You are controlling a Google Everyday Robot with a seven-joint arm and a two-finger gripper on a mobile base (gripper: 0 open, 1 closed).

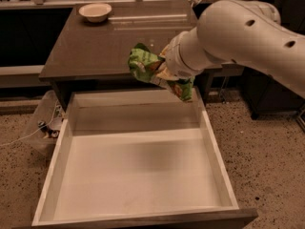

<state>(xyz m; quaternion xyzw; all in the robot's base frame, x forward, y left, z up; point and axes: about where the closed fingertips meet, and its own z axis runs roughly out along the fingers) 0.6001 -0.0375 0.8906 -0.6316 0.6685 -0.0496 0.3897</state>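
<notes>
A crumpled green chip bag (145, 65) hangs in the air at the end of my white arm. My gripper (165, 73) is shut on it, mostly hidden behind the bag and the wrist. The bag sits over the front edge of the brown table top (95, 46), just above the back wall of an open white drawer (217, 151). Nothing lies inside the drawer. The bag's lower end droops toward the drawer's back right corner.
A white bowl (95, 12) stands at the table's far left. On the speckled floor to the left of the drawer lies a clear plastic bin with cables (45, 123). Dark furniture (271, 94) stands at the right behind my arm.
</notes>
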